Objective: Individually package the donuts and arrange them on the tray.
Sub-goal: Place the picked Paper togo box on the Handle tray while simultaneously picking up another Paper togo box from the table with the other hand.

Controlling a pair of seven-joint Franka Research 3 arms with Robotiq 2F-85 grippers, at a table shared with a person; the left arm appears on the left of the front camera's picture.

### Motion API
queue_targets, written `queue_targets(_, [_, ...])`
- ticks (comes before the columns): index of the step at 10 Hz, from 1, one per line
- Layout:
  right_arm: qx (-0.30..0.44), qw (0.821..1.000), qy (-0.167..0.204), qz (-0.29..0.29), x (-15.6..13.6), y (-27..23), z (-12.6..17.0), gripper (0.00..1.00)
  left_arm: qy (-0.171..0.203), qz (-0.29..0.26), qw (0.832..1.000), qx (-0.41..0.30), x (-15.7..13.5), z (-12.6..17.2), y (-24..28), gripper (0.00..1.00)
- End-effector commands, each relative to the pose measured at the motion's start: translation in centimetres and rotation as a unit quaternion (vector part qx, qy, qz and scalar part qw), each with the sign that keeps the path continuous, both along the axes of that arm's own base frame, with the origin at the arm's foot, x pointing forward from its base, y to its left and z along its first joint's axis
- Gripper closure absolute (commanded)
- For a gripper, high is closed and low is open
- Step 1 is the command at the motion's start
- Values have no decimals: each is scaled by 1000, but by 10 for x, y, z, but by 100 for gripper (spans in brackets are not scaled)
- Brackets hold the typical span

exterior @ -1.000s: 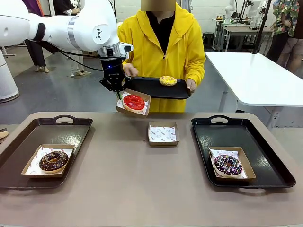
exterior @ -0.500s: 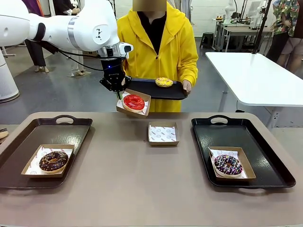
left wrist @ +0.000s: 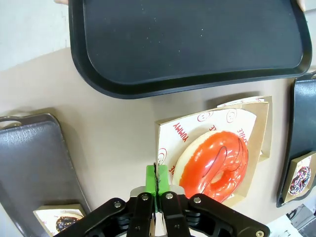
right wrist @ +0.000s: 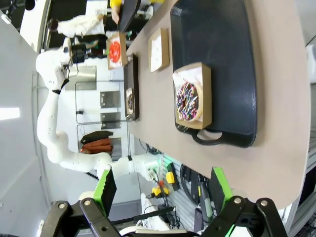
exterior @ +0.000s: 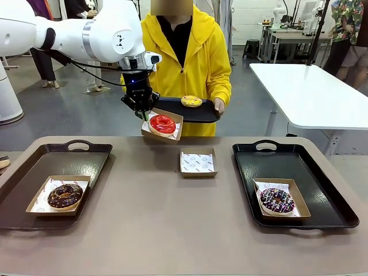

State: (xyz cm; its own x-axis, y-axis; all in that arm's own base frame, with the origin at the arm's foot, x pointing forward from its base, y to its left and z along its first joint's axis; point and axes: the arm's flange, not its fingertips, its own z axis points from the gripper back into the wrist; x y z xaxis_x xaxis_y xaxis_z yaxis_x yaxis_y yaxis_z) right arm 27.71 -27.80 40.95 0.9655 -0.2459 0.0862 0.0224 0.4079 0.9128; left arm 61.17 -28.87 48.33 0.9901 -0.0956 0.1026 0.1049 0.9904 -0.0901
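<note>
Landmark: empty box (exterior: 197, 163), mid-tabletop (exterior: 172, 230). Far left of it, chocolate donut (exterior: 65, 195) sits boxed on the left tray (exterior: 34, 167). Up and left of it, left hand (exterior: 142, 115) pinched shut on the edge of a carton (left wrist: 263, 128) carrying the red donut (exterior: 163, 124), airborne. Behind it, yellow donut (exterior: 191, 101) on a person's tray (exterior: 172, 106). Right of it, sprinkled donut (exterior: 276, 199) boxed on the right tray (exterior: 310, 167). Right hand (right wrist: 160, 190): spread wide.

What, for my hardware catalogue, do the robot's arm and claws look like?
The left arm is glossy white with rounded joints, a silver band and a trailing black cable. The left claw and right claw are black linkages with bright green pads.
</note>
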Motion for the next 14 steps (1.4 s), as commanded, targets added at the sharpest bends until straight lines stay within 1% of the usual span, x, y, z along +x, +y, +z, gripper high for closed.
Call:
queue_targets(1, [-25, 998, -5, -53, 30, 24, 20, 0, -5, -2, 1000, 2, -9, 5, 13, 99])
queue_targets(3, [-63, 996, 12, -63, 74, 65, 52, 0, -7, 2, 1000, 6, -24, 14, 50, 99])
queue_targets(4, [-83, 995, 23, -58, 93, 90, 65, 0, 1, 8, 1000, 4, -31, 16, 71, 99])
queue_targets(5, [-122, 990, 25, -64, 114, 121, 73, 0, 11, 12, 1000, 6, -38, 17, 94, 99])
queue_targets(6, [-153, 986, 34, -63, 129, 148, 74, 0, 14, 20, 1000, 8, -43, 17, 108, 99])
queue_targets(8, [-204, 976, 35, -70, 155, 199, 68, 0, 25, 30, 999, 19, -55, 13, 150, 99])
queue_targets(10, [-239, 969, 32, -63, 168, 243, 55, 0, 44, 57, 997, 24, -57, 1, 180, 99])
queue_targets(12, [-276, 959, 30, -53, 175, 283, 33, 0, 54, 76, 995, 23, -61, -16, 206, 99])
queue_targets(13, [-286, 956, 27, -50, 177, 297, 28, 0, 59, 81, 995, 24, -60, -21, 220, 99])
queue_targets(14, [-292, 955, 28, -42, 174, 308, 21, 0, 63, 95, 993, 19, -64, -28, 231, 99])
